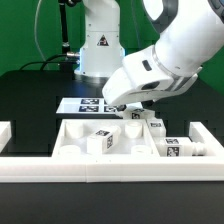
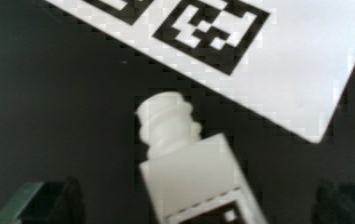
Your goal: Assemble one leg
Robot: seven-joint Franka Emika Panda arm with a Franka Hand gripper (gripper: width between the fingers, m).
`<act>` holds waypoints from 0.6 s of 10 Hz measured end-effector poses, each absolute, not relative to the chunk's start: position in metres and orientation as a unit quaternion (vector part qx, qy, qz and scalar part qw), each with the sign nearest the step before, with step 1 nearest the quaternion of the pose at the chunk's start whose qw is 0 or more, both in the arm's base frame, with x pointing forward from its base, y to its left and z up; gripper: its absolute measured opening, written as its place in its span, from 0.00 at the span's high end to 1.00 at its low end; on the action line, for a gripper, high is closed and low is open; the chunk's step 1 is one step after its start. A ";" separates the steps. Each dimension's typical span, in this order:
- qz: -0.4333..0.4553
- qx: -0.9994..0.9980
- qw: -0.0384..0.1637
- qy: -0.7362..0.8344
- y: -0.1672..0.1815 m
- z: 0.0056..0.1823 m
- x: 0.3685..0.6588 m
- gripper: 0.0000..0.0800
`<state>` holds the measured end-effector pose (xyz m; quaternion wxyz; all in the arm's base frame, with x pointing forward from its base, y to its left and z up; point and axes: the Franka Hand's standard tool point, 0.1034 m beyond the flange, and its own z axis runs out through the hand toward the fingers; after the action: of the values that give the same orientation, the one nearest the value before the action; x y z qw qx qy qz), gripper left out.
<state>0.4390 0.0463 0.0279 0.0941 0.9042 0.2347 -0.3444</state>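
In the wrist view a leg (image 2: pixel 186 165) lies on the black table, a small white post with its narrower peg end pointing at the marker board (image 2: pixel 227 50) and a tag on its near side. My gripper (image 2: pixel 195 207) is open, low over this leg. Its dark fingertips (image 2: pixel 42 203) stand wide apart on either side of the leg without touching it. In the exterior view the gripper (image 1: pixel 128 109) is down at the table next to the marker board (image 1: pixel 85 104), and the leg under it is mostly in view. Other legs (image 1: pixel 100 141) (image 1: pixel 181 150) lie nearby.
A low white walled frame (image 1: pixel 30 140) runs along the front and sides of the work area, with several white tagged parts inside it. The robot base (image 1: pixel 98 45) stands at the back, in front of a green backdrop.
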 end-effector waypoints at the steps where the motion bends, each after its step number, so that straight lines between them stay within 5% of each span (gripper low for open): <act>1: -0.347 0.903 0.094 0.235 0.046 0.027 0.438 0.19; 6: -0.424 0.871 0.103 0.228 0.043 0.018 0.432 0.19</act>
<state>0.4322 0.0432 0.0183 0.1029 0.8707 0.2277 -0.4236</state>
